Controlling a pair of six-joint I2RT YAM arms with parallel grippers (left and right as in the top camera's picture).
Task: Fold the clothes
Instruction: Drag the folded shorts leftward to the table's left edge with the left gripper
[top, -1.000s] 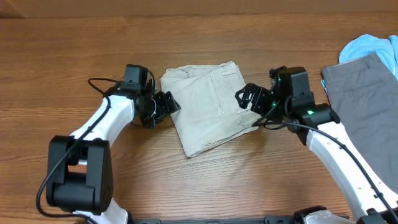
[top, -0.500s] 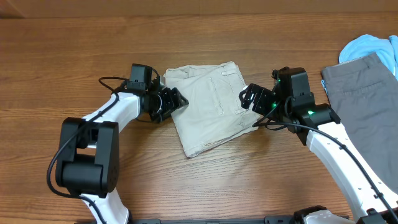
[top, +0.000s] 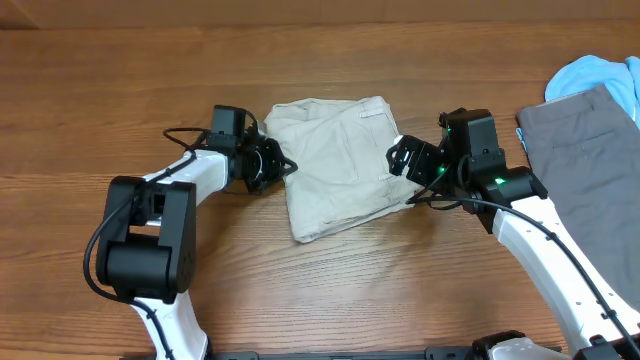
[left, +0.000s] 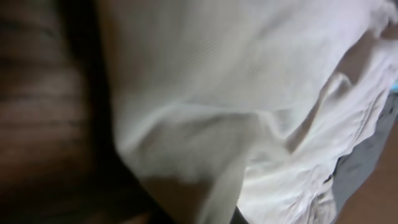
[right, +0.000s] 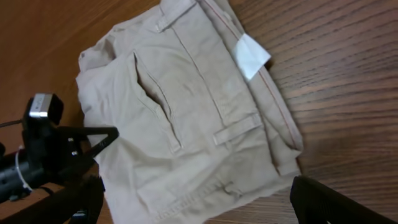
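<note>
The light beige khaki shorts lie folded in the middle of the wooden table, with a pocket seam and a small white label facing up. My left gripper is at their left edge, shut on the cloth. In the left wrist view the blurred pale fabric fills most of the frame and hides the fingers. My right gripper hovers at the shorts' right edge, open. In the right wrist view its dark fingers straddle the near part of the shorts with nothing gripped.
Grey shorts lie flat at the right edge of the table, with a light blue garment bunched behind them. The left arm's cable loops over the wood beside the beige shorts. Bare table spreads towards the front.
My left gripper moved right onto the shorts' left edge and shut on it. That edge shifted slightly right and bunched. The right arm barely moved and stays open.
</note>
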